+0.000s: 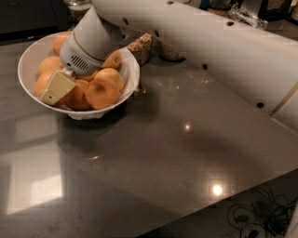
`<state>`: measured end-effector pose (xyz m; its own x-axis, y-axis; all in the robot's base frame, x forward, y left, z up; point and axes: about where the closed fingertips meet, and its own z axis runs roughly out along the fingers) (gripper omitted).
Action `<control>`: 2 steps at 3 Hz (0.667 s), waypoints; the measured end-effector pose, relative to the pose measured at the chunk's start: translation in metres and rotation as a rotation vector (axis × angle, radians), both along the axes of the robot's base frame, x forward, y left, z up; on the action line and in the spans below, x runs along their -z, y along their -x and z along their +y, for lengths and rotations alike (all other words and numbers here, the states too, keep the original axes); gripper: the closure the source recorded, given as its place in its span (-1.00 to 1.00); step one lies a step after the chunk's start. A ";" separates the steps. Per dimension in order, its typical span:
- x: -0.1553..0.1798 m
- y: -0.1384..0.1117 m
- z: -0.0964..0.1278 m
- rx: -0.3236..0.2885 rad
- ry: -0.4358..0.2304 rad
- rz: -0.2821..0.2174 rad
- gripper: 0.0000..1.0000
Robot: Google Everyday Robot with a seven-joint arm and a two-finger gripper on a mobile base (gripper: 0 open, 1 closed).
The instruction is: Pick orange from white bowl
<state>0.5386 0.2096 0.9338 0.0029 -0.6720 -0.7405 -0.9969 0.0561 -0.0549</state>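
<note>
A wide white bowl (27,55) stands at the back left of the dark table and holds several oranges (103,92). My gripper (56,89) reaches down into the bowl from the upper right. Its cream-coloured tip rests among the oranges on the bowl's left side. The grey wrist housing (86,49) covers the middle of the bowl and hides some of the oranges beneath it. I cannot tell whether an orange is held.
A brown speckled object (142,46) lies just behind the bowl. A glass jar (77,7) stands at the back. My white arm (209,51) spans the upper right. The table's front edge runs lower right, with cables (253,216) on the floor beyond.
</note>
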 end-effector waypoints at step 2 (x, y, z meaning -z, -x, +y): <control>-0.004 -0.002 -0.001 0.005 -0.022 0.005 1.00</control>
<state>0.5407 0.2088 0.9375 -0.0039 -0.6553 -0.7553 -0.9968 0.0624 -0.0490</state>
